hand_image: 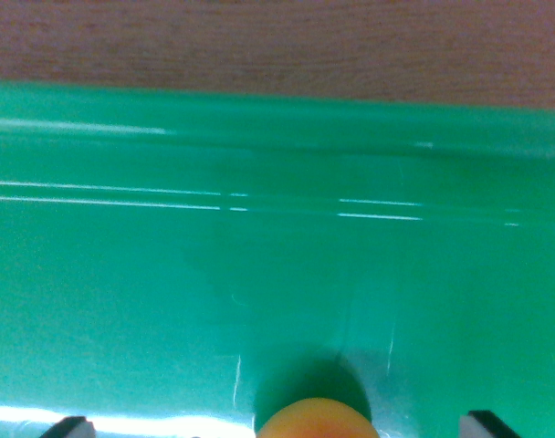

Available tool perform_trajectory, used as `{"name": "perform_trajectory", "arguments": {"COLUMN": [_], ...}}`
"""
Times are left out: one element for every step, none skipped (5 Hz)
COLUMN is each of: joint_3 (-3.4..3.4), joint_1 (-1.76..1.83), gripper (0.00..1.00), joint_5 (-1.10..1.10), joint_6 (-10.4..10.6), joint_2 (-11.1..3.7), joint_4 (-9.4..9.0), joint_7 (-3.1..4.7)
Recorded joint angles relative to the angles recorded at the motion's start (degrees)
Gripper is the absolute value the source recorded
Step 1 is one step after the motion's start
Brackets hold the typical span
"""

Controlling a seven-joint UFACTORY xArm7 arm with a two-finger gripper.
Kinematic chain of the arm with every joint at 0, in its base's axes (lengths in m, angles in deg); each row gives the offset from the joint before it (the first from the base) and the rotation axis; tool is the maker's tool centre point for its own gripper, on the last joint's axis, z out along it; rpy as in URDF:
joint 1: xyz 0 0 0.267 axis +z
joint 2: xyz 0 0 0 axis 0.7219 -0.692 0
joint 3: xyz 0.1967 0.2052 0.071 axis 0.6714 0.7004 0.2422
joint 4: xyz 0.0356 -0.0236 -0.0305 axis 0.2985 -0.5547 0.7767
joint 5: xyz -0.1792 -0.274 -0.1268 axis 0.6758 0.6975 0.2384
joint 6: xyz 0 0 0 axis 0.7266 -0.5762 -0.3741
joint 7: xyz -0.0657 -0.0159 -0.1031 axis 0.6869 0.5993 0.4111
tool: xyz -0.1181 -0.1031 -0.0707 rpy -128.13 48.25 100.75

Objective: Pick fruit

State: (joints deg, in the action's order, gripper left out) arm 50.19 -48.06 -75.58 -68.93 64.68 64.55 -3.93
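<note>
Wrist view is all I have to go on, and most of it is filled by a glossy green tray (pixel 277 274) seen from close above. Its far rim runs as a raised band across the upper part of the picture, with bright reflected streaks just below it, and beyond that rim I can see a strip of wood-grain bench (pixel 277 41) along the top edge. At the very bottom of the picture, a little to the right of centre, the rounded top of an orange fruit (pixel 316 420) pokes into view; only its upper part shows, the rest is cut off by the lower edge, so I cannot say which kind of fruit it is. A dark shadow sits on the tray floor just behind it. The two dark tips of the fingers (pixel 72 426) appear in the bottom corners, one toward the wrist view's left and one toward the wrist view's right, standing wide apart, so I read them as spread open with nothing held. The fruit lies between them, nearer the right tip than the left, and touching neither as far as I can see. Whether the tips are level with the fruit or above it I cannot tell from this angle.
</note>
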Motion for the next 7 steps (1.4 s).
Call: {"name": "perform_trajectory", "arguments": {"joint_3": [-0.1, -0.1, -0.2, -0.2, -0.29, -0.29, -0.38], "joint_1": [-0.12, -0.12, -0.24, -0.24, -0.34, -0.34, -0.45], "gripper": [0.0, 0.0, 0.0, 0.0, 0.0, 0.0, 0.0], "joint_5": [0.04, 0.04, 0.08, 0.08, 0.11, 0.11, 0.15], "joint_6": [2.6, 2.6, 5.17, 5.17, 7.45, 7.45, 9.71], "joint_2": [-0.51, -0.51, -1.02, -1.02, -1.47, -1.47, -1.92], "joint_4": [-2.13, -2.13, -4.23, -4.23, -6.1, -6.1, -7.96], "joint_7": [0.44, 0.44, 0.88, 0.88, 1.27, 1.27, 1.65]}}
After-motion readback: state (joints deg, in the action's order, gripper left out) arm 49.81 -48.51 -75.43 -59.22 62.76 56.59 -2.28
